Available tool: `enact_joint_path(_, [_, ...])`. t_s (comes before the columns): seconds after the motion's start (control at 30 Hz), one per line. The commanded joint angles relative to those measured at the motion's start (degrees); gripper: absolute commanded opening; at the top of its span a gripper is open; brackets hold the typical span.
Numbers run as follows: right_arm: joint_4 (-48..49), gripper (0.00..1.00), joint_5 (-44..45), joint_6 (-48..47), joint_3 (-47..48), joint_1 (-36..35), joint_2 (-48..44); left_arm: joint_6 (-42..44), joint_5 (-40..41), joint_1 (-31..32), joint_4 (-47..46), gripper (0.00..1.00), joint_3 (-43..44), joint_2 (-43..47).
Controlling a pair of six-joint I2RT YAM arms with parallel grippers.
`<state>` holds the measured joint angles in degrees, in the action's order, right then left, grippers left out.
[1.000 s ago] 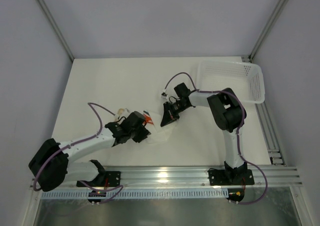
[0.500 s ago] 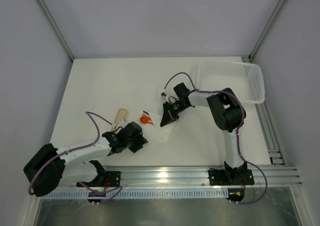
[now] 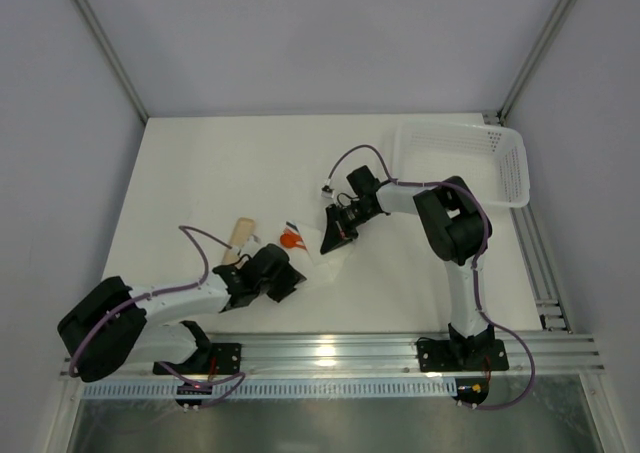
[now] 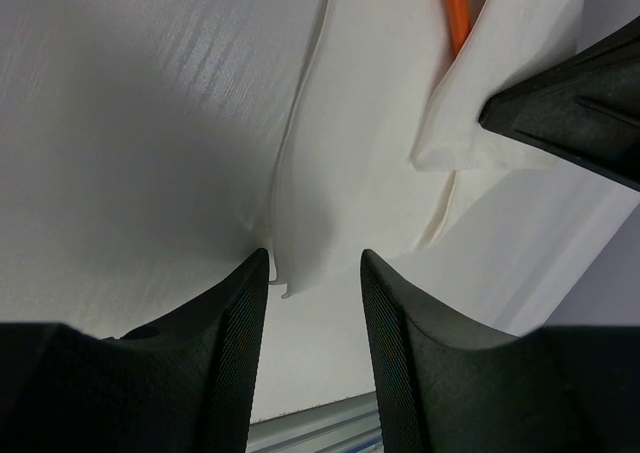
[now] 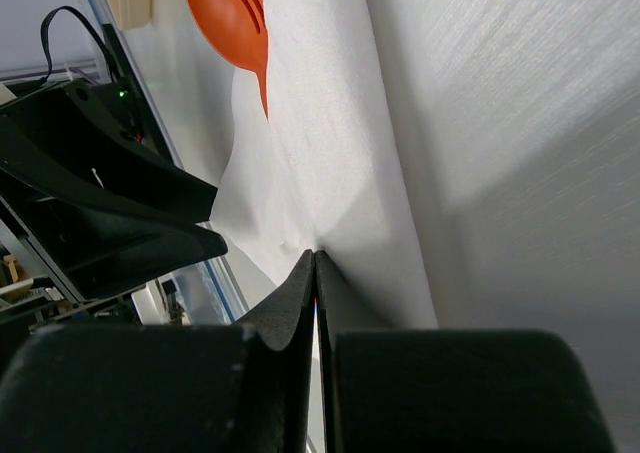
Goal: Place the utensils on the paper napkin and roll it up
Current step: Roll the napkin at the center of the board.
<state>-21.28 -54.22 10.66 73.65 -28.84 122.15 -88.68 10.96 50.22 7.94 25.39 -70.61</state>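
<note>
White table inside a grey-walled cell, with a perforated basket parked at upper right, well apart from the action.

From the top view, everything happens in the middle of the frame. The paper napkin lies crumpled between the two hands, and the orange spoon has its bowl poking out at the napkin's upper left. A beige piece sits just left of that, off the paper. The left hand is at the napkin's lower-left edge and the right hand is at its upper right. My read is one side anchors while the other works the roll.

Left wrist view: the jaws stand apart with nothing between them. The napkin's edge lies just beyond the gap, so it looks lined up to nip or push that edge. A thin orange shaft peeks from under a fold at the top.

Right wrist view: the jaws are shut tight, tips on a raised crease of the napkin, probably pinning it so the paper doesn't slide. I can't tell if any paper is actually caught between them.
</note>
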Motion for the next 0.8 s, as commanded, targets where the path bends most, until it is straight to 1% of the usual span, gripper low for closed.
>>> enact_joint_path(0.0, [0.18, 0.04, 7.37, -2.92, -0.08, -0.87, 2.66, -1.75, 2.31, 0.23, -1.09, 0.44, -2.0, 0.29])
enact_joint_path(0.17, [0.18, 0.04, 7.46, -3.01, 0.01, -0.87, 2.74, -2.98, 2.49, 0.23, -2.05, 0.39, -3.59, 0.82])
enact_joint_path(0.4, [0.1, 0.04, 7.63, -3.01, 0.09, -0.87, 2.83, -2.37, 2.4, 0.23, -2.41, 0.31, -3.59, 1.35])
enact_joint_path(0.5, [-0.17, 0.04, 7.81, -2.92, 0.18, -0.95, 2.83, -1.76, 2.4, 0.23, -1.97, 0.22, -2.98, 1.7])
enact_joint_path(0.53, [-0.17, 0.04, 7.81, -3.01, 0.18, -0.95, 2.83, -1.58, 2.4, 0.23, -1.27, 0.15, -2.54, 1.79])
enact_joint_path(0.6, [-0.08, 0.04, 7.9, -3.01, 0.18, -0.95, 2.75, -0.97, 2.92, 0.23, 1.19, 0.08, -1.05, 2.05])
enact_joint_path(0.63, [-0.17, 0.04, 7.98, -2.92, 0.01, -0.95, 2.83, -0.79, 3.19, 0.23, 1.89, 0.03, -0.43, 2.23])
enact_joint_path(0.7, [-0.17, 0.04, 8.07, -2.83, 0.01, -0.95, 2.83, 0.0, 4.24, 0.23, 4.08, 0.0, 1.58, 2.76])
enact_joint_path(0.77, [-0.17, 0.04, 8.34, -2.83, 0.09, -0.87, 2.75, 1.66, 4.94, 0.23, 5.93, 0.0, 3.43, 3.19])
